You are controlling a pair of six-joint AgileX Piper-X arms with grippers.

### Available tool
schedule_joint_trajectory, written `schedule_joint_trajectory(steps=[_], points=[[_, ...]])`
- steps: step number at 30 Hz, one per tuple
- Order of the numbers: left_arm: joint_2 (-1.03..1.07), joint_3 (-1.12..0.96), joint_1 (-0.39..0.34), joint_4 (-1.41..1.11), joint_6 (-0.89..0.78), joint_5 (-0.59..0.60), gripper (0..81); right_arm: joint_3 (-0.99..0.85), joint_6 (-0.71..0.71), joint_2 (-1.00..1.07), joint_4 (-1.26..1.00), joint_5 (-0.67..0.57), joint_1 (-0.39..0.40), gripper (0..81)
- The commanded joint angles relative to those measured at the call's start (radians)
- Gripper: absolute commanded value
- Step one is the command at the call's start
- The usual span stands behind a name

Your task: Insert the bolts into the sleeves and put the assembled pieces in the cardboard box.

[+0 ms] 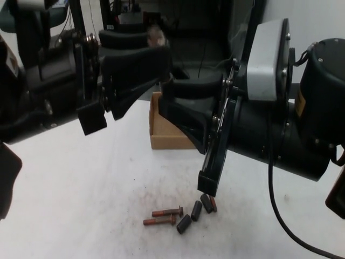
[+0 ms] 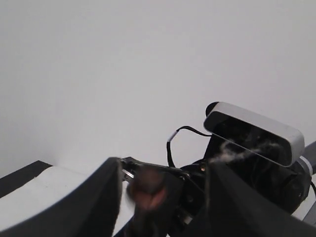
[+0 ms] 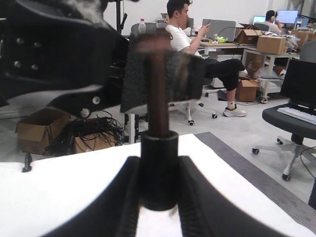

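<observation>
Black left fingers [image 2: 101, 202]: raised well above the desk [image 1: 75, 178]. They stand apart, wider than the bolt head between them, with a gap showing on one side.
Copper bolt [image 3: 157, 94]: upright between the two arms, its tip in the sleeve. Most of the shank is bare above it, so it looks only part-way seated.
Dark sleeve [image 3: 159, 168]: held in the air, mouth toward the left arm.
Right fingers [image 3: 123, 207]: narrow, holding the sleeve by its sides.
Cardboard box [image 1: 164, 135]: on the desk beyond the loose parts, partly behind the right arm.
Loose bolts [image 1: 167, 212]: two lying side by side on the desk under the arms.
Loose sleeves [image 1: 184, 224]: three just beside those bolts. A reddish end touches the rightmost; I cannot tell whether a bolt sits in it.
Risk, drop: with the left fingers slack on the head, only the shallow seat keeps the bolt in. A tilt of the right wrist could tip it out.
Risk, jam: a push that is off the sleeve's axis could wedge the shank or twist the sleeve in its grip.
Risk, scatter: a fall from this height would likely land among the loose parts and send round pieces rolling.
Risk, contact: the two arms are close, so a sideways correction could knock them together.
</observation>
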Motion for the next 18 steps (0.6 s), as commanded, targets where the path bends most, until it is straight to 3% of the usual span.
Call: schedule_joint_trajectory(steps=[1, 7, 14, 18], points=[[-0.001, -0.009, -0.004, -0.004, 0.001, -0.011, 48.5, -0.01, -0.007, -0.009, -0.025, -0.005, -0.005, 0.6], [-0.001, -0.009, 0.001, -0.004, 0.036, -0.015, 48.5, -0.01, -0.007, -0.009, -0.025, -0.005, -0.005, 0.6], [-0.012, -0.052, 0.048, -0.068, 0.045, -0.109, 48.2, -0.01, -0.007, -0.009, 0.02, 0.001, -0.014, 0.6], [-0.03, -0.083, 0.076, -0.061, 0.045, -0.203, 47.6, -0.025, 0.096, -0.005, 0.111, 0.238, -0.034, 0.6]])
